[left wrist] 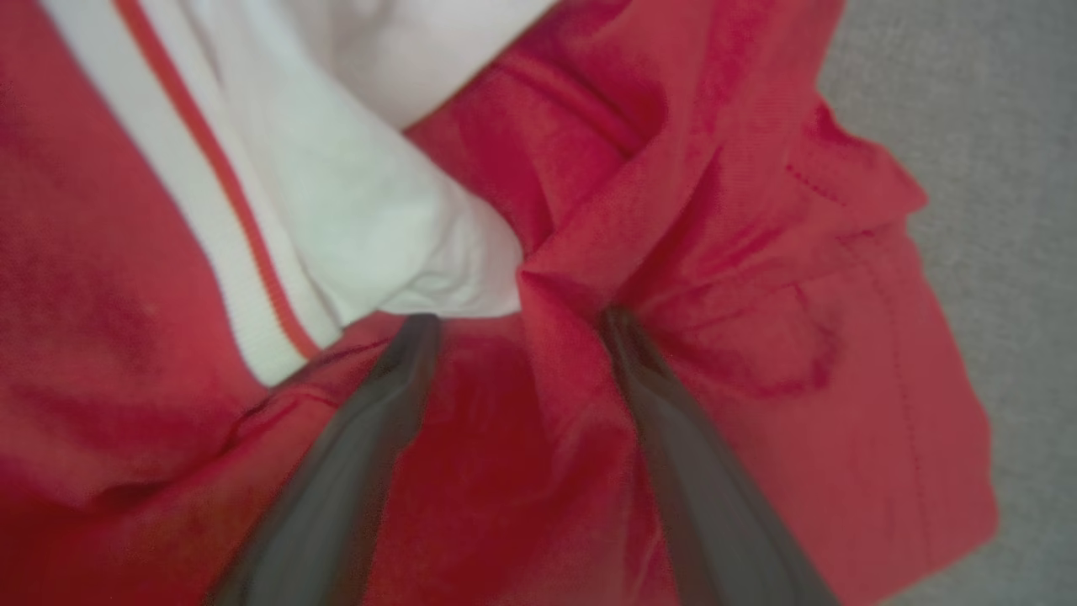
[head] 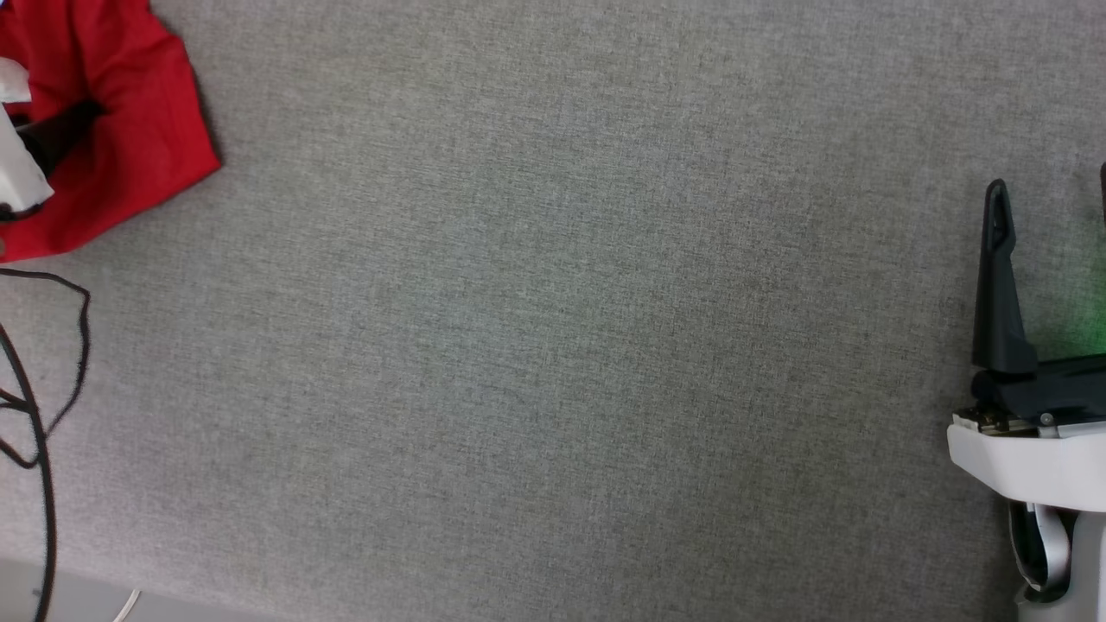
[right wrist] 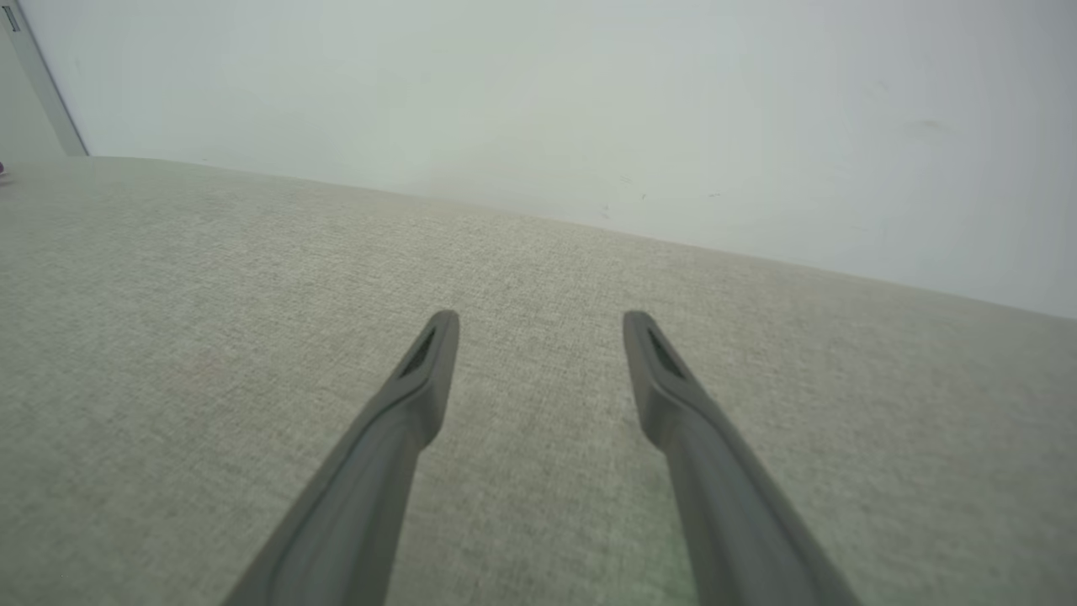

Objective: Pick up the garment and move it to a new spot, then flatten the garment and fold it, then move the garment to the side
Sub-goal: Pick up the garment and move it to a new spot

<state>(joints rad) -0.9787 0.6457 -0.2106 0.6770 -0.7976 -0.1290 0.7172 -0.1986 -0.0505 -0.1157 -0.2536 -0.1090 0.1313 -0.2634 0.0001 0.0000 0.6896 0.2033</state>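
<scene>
The garment (head: pixel 130 112) is a crumpled red heap at the far left corner of the head view. Seen from the left wrist, the garment (left wrist: pixel 757 295) shows a white sleeve (left wrist: pixel 370 219) and red-white striped trim (left wrist: pixel 227 219). My left gripper (left wrist: pixel 520 324) is open, with its fingers pressed down into the cloth and a ridge of red fabric rising between them. One of its dark fingers (head: pixel 65 128) lies on the heap. Far off at the right edge, my right gripper (head: pixel 1051 181) is open and holds nothing. In the right wrist view it (right wrist: pixel 540 324) hovers over bare surface.
Grey woven cloth covers the table (head: pixel 553 345). Black cables (head: pixel 39 389) loop over its left side near the front edge (head: pixel 86 596). A pale wall (right wrist: pixel 589 101) rises behind the table's far edge.
</scene>
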